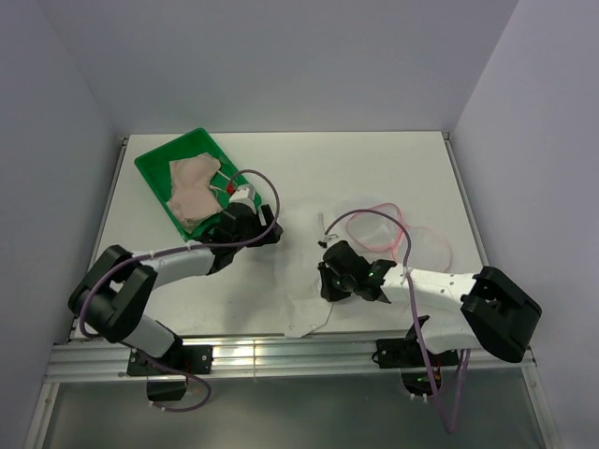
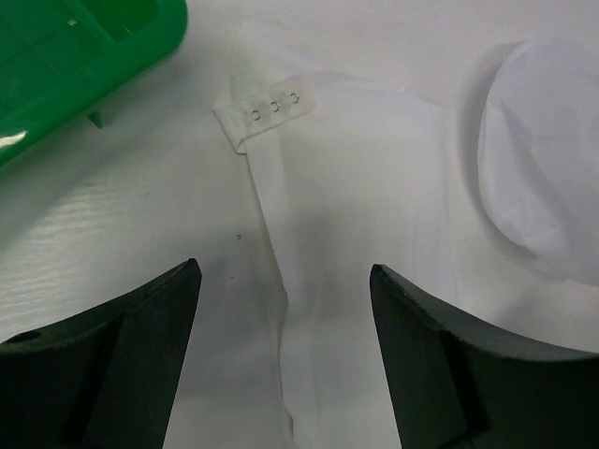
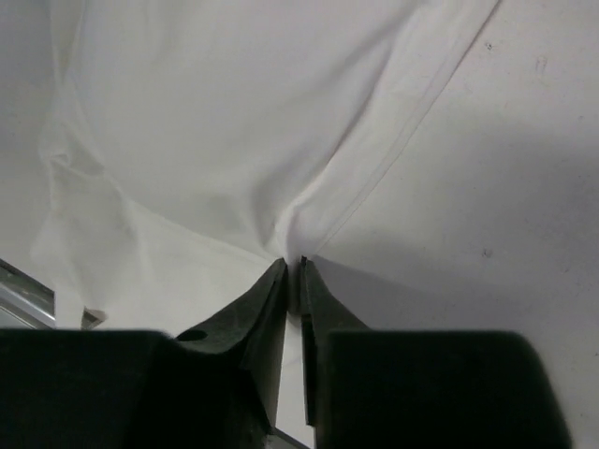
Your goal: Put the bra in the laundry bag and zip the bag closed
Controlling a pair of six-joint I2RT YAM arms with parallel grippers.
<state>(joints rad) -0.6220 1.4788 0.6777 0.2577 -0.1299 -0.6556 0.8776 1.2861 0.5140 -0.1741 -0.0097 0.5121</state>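
Just left of the laundry bag [image 1: 398, 234], the right gripper [image 3: 292, 264], pinched on a spread white bra [image 2: 356, 187], blocks that side. Farther left stand the wide-apart left gripper [image 2: 283, 271] and a green tray [image 1: 154, 173]. Beyond the bag, bare table [image 1: 374, 159] leaves room.

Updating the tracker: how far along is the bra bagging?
Done: nothing bagged. In hand: the right gripper is shut on the limp white fabric bra lying on the table; the left gripper hangs open over its hook strip. Left: load it into the round pink-rimmed mesh laundry bag, then zip.
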